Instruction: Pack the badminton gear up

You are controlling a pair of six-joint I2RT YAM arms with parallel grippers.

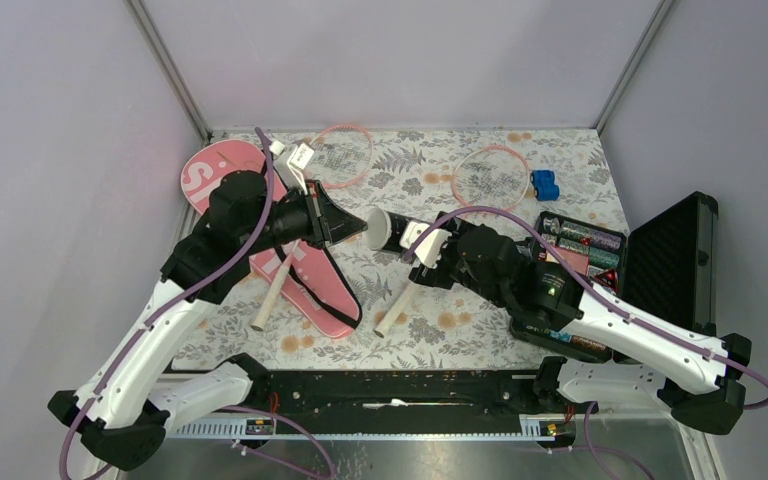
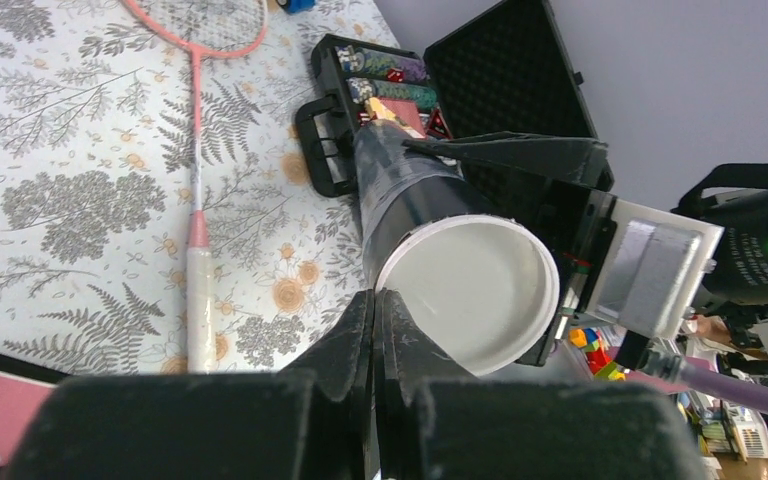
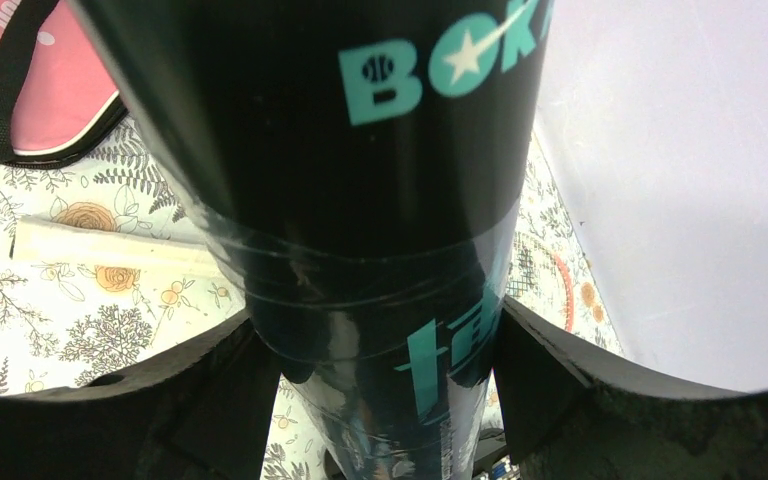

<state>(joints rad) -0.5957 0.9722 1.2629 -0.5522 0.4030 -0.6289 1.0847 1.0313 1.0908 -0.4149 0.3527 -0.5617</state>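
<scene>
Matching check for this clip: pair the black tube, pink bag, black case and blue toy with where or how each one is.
Things:
1. black tube
2. pink bag
3. black case
4. blue toy

Places or states:
A. lid open, at the right edge
B. beside the right-hand racket head
C. clamped in the right gripper
D. lying at the far left

Pairs: 1-C, 2-D, 3-A, 4-B

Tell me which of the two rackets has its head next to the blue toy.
The right-hand racket: its head lies beside the blue toy, while the other racket has its head farther left, nearer the pink bag.
</scene>
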